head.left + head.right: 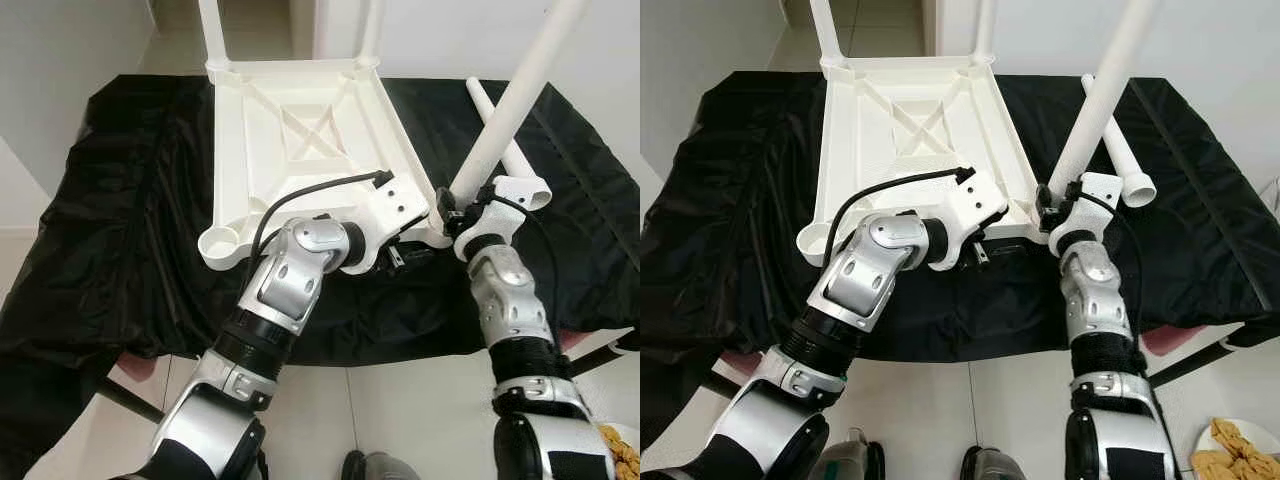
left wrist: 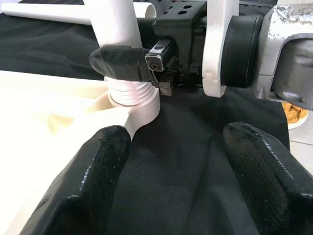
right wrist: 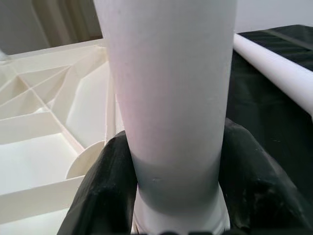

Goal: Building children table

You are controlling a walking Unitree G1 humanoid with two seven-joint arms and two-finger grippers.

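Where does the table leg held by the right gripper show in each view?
Left eye view: table leg slants from upper right down to the tabletop corner.
Right eye view: leg, right of centre.
Left wrist view: threaded end entering the corner socket.
Right wrist view: centre, between the right gripper fingers.
Shared landmark: the tabletop.

We see the left gripper (image 2: 166, 161) with fingers spread apart, arm bent rightward; the right gripper (image 3: 171, 186) is clamped, forearm reaching far.

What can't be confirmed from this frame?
- How deep the table leg sits in the corner socket: the socket hides the leg's end.
- Tops of the rear legs: cut by the head views' edge.
- Left gripper: open, touching nothing.
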